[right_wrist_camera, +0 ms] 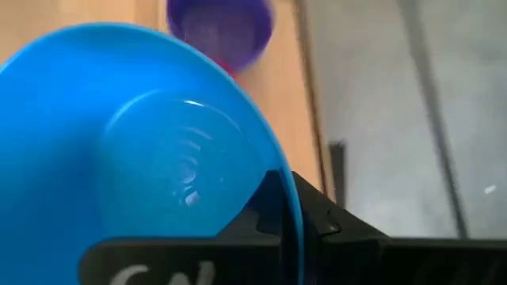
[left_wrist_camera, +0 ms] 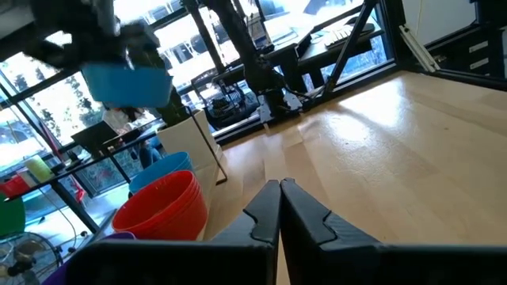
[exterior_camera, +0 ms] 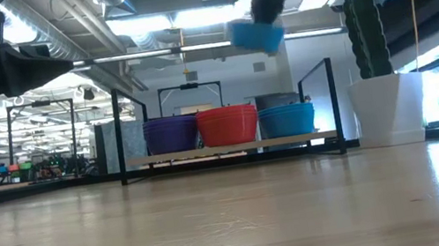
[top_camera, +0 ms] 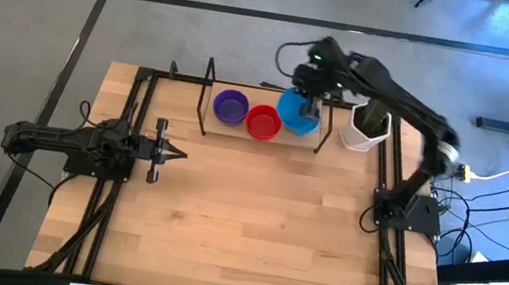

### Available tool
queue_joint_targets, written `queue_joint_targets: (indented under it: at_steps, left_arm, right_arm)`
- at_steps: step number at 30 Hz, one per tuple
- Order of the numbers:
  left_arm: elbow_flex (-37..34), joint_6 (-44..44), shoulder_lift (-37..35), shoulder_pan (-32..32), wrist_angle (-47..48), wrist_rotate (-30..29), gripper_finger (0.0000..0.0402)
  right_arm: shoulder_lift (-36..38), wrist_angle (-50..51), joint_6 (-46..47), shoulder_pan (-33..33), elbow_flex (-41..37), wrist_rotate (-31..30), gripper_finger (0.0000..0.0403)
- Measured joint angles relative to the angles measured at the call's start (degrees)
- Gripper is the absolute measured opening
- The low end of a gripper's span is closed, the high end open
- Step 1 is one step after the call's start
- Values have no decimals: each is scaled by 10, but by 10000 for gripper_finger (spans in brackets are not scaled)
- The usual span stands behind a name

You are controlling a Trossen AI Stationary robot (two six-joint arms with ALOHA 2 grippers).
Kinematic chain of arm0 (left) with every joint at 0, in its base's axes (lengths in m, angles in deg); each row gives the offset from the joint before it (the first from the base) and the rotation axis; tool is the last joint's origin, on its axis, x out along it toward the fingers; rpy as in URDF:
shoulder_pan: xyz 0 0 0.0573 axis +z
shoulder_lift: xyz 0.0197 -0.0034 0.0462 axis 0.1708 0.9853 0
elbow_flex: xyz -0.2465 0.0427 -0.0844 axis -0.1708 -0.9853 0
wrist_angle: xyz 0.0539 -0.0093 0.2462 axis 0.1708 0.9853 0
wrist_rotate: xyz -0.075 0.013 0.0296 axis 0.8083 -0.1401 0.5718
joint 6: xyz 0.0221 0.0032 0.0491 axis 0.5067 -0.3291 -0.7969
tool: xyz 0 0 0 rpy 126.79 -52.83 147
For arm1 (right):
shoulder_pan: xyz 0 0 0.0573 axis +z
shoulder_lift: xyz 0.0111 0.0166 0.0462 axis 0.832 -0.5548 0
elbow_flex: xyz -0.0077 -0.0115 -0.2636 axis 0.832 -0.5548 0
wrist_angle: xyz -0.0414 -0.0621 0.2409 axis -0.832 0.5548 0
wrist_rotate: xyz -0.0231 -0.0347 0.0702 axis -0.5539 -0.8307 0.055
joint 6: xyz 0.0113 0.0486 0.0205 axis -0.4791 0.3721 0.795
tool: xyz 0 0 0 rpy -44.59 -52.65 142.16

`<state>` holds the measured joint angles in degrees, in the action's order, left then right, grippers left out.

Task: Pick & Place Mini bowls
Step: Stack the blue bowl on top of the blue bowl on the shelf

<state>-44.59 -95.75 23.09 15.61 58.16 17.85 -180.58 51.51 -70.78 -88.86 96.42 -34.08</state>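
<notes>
The right gripper (top_camera: 310, 98) is pinching a light blue bowl (exterior_camera: 257, 35) by its rim above the three stacks (exterior_camera: 229, 126) — task nearly done, the other bowls already stacked — the left gripper (top_camera: 172, 153) is waiting, pressed together

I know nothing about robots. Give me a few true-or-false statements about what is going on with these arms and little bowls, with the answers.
1. The right gripper holds a light blue bowl in the air. True.
2. The left gripper holds a red bowl. False: it is shut on nothing, over bare table.
3. The purple stack, red stack and blue stack stand in a row. True.
4. The cactus pot stands between the purple and red stacks. False: it stands beyond the blue stack.
</notes>
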Motion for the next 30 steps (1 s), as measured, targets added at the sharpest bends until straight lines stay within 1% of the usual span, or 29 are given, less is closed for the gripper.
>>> queue_joint_targets:
  at_steps: [2, 4, 6, 9, 16, 24, 30]
  left_arm:
    - [0, 0, 0, 0, 0, 0, 3]
    - [0, -2, 0, 0, 0, 0, 5]
    - [0, -9, 0, 0, 0, 0, 7]
    - [0, -10, 0, 0, 0, 0, 7]
    - [0, -11, 0, 0, 0, 0, 2]
    - [0, -11, 0, 0, 0, 0, 10]
    - [0, -11, 0, 0, 0, 0, 8]
  right_arm:
    - [-40, 44, -36, -20, 35, 10, 2]
    - [-67, 68, -65, -38, 64, 4, 2]
    - [-92, 96, -89, -52, 75, -7, 2]
    - [-129, 96, -117, -68, 75, -7, 2]
    - [-173, 92, -136, -91, 76, -5, 2]
    - [-209, 94, -139, -93, 76, -6, 3]
    - [-216, 97, -142, -93, 74, -5, 5]
